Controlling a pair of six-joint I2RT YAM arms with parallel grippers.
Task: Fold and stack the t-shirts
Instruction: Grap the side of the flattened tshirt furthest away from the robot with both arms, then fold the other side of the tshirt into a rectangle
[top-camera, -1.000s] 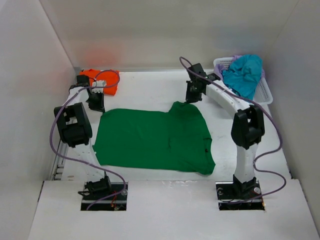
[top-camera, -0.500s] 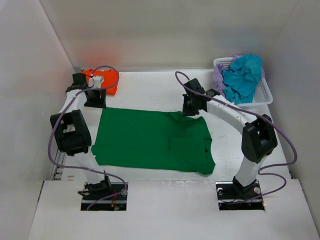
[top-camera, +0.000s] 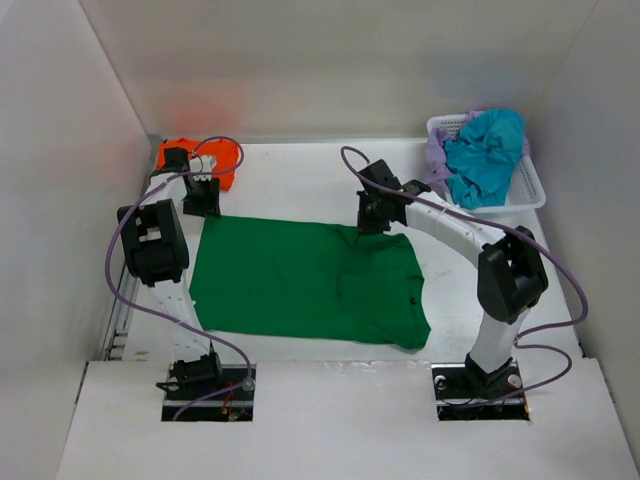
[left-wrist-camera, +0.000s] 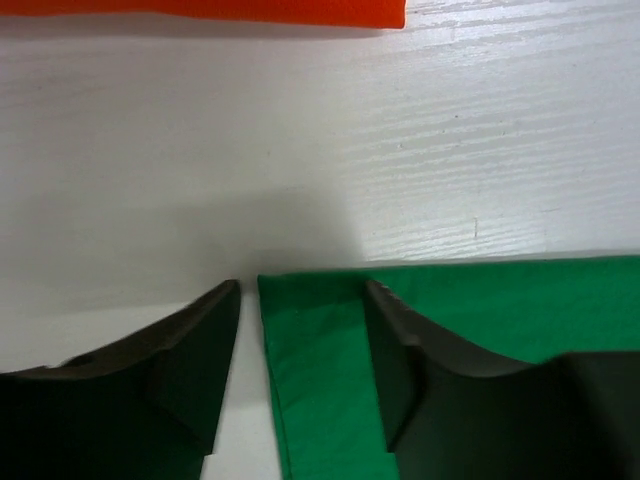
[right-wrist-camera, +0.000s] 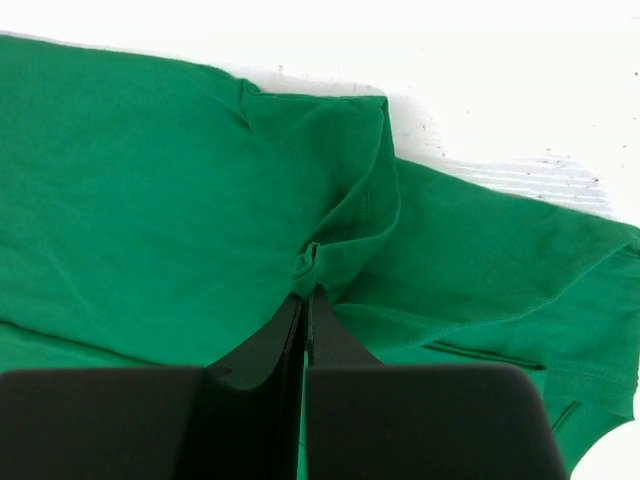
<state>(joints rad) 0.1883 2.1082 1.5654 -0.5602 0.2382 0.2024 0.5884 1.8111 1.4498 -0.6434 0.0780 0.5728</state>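
Top external: the green t-shirt (top-camera: 300, 285) lies spread flat across the middle of the white table (top-camera: 300, 175), with a sleeve at its near right corner. The orange t-shirt (top-camera: 228, 172) sits as a compact bundle in the far left corner. In the far right corner the white lattice basket (top-camera: 530, 185) holds the teal t-shirt (top-camera: 488, 148), bunched on top. The lavender t-shirt (top-camera: 436, 152) shows at the teal one's left edge. The left gripper (top-camera: 203, 210) is down at the green shirt's far left corner, just on the near side of the orange bundle. The right gripper (top-camera: 368, 226) is raised above the table at the shirt's far edge, right of the middle.

Left wrist: the left gripper's two dark fingers (left-wrist-camera: 195, 355) stand apart, and the claw is open. The green shirt's hemmed corner (left-wrist-camera: 315, 400) lies on the table between them and is not pinched. The right-hand finger seems to rest on the cloth, though the angle leaves that unsure. A strip of the orange shirt (left-wrist-camera: 200, 8) runs along the top edge, well apart from the green corner, with bare white table between.

Right wrist: the right gripper's fingers (right-wrist-camera: 250, 360) are pressed together. They grip a small puckered fold of the green shirt (right-wrist-camera: 305, 262) at their tips. Creases run out from that pinch across the cloth. Beyond the shirt's far edge the white table (right-wrist-camera: 500, 80) shows.
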